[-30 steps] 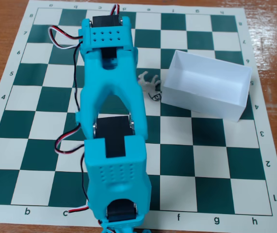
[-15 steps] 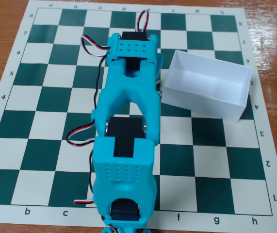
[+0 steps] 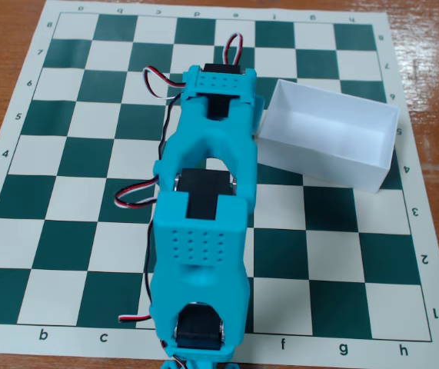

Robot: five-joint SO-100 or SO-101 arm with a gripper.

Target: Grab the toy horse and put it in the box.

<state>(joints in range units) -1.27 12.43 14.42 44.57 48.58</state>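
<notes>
Arm base: the turquoise arm [image 3: 204, 254] is seen rising from the bottom edge of the fixed view, where it overlaps the near edge of the chessboard mat [image 3: 65, 192], about over files d and e.
Lower motor: a black servo [image 3: 200, 327] is set into the arm's nearest segment.
Middle section: a second black servo [image 3: 204, 192] is held between the turquoise shells, above a panel marked with a grid of small dimples.
Cables: red, white and black wires [image 3: 134, 198] are looped out on the left side of the arm, over the mat's green and cream squares.
Far end of arm: a third black servo [image 3: 223, 81] is mounted at the arm's upper end, with another wire loop beyond it.
Claw: it is hidden beneath the arm's far end, so whether it is spread or pressed together cannot be told.
White box [image 3: 330, 142]: an open paper box is set on the mat just right of the arm's far end, and its inside is shown empty.
Toy horse: it cannot be made out anywhere on the mat or in the box.
Table [image 3: 4, 46]: brown wood is visible around the mat's edges.
</notes>
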